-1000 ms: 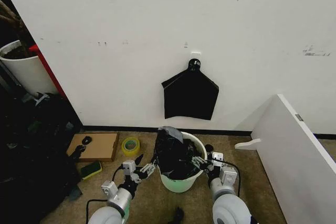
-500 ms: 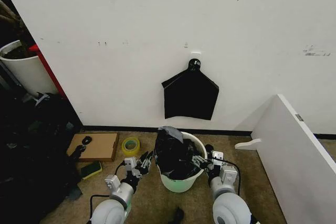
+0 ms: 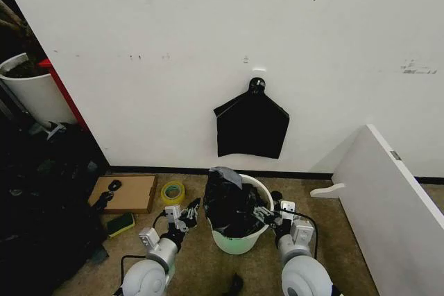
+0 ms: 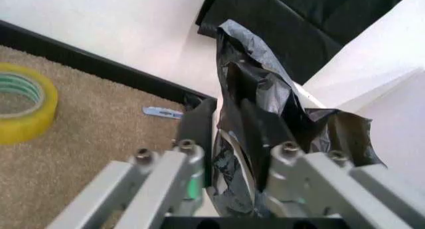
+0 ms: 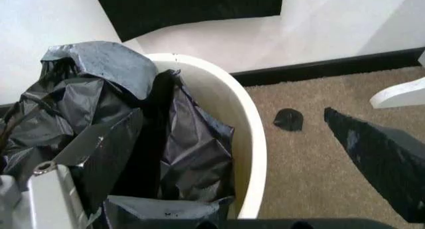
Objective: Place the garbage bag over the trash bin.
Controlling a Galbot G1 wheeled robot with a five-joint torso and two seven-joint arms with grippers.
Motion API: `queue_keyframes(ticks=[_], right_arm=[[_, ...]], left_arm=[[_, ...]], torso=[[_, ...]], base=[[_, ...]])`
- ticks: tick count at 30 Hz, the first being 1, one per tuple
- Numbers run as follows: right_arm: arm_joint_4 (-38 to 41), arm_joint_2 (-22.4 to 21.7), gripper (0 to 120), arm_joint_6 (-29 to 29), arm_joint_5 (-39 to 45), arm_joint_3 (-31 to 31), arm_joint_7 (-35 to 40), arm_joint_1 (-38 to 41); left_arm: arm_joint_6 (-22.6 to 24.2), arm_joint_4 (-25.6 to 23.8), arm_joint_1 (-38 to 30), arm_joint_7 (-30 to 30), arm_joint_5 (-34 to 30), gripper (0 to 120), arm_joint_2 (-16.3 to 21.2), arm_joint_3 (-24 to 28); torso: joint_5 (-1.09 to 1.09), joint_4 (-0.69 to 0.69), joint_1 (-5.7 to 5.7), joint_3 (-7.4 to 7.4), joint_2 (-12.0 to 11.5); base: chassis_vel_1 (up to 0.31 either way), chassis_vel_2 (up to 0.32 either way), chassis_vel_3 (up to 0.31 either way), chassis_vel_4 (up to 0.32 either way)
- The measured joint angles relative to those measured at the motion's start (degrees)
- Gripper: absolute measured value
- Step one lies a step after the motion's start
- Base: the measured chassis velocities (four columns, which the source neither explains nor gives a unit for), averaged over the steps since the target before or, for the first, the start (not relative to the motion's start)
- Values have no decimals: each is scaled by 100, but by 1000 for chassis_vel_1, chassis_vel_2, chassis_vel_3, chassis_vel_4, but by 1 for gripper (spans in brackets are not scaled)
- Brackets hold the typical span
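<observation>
Pulled back from the bucket's side over the last second, the left gripper [image 3: 186,214] is seen with jaws nearly closed and nothing between them, apart from the round cream-white plastic trash bin [image 3: 239,242].

At the bin's opposite rim, the right gripper [image 3: 266,215] is seen with one finger inside the bin and the other outside over the carpet, straddling the rim where the crinkled, glossy black garbage bag [image 3: 229,204] lies; whether the film is pinched cannot be told. The bag is bunched inside the bin, one flap standing above the rim. A yellow tape roll [image 3: 173,192] lies on the tan carpet near the left gripper, and a flat black pentagon-shaped bag [image 3: 251,128] hangs on the white wall behind.
</observation>
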Motion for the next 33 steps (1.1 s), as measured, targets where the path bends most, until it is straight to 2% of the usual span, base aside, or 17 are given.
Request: queue_keyframes(ticks=[1,5,7,9,12,15,21,23,24,33], right_arm=[[0,0,100,0,0,0,0,0],[11,0,100,0,-5,0,-2,-23],[13,-1,100,0,-6,1,-2,-28],[18,-2,100,0,-6,2,-2,-32],[27,10,100,-2,-5,1,-2,-34],[32,14,100,-5,-4,-3,-1,-34],[45,8,100,-15,29,-9,7,-26],[46,6,100,-16,32,-9,7,-25],[51,2,100,-19,42,-9,8,-23],[50,-6,100,-25,56,-7,17,-25]], left_arm=[[0,0,0,0,0,25,0,0],[35,86,-101,18,-94,45,-67,27],[42,105,-121,27,-105,46,-73,31],[63,146,-161,45,-142,53,-84,42],[125,207,-225,74,-227,41,-100,54],[138,239,-248,78,-243,35,-121,58],[174,328,-294,78,-306,8,-239,66],[181,339,-297,76,-317,7,-248,67],[196,359,-303,72,-337,1,-264,67],[233,417,-329,7,-409,0,-327,50]], torso=[[0,0,0,0,0],[0,0,0,0,0],[0,-1,0,0,0],[0,0,0,0,0],[0,0,0,0,0],[0,0,0,0,0],[0,0,0,0,0],[0,0,0,0,0],[0,0,0,0,0],[0,0,0,0,0]], base=[[0,0,0,0],[0,0,0,0],[0,0,0,0],[0,0,0,0],[0,0,0,0],[0,0,0,0],[0,0,0,0],[0,0,0,0],[0,0,0,0],[0,0,0,0]])
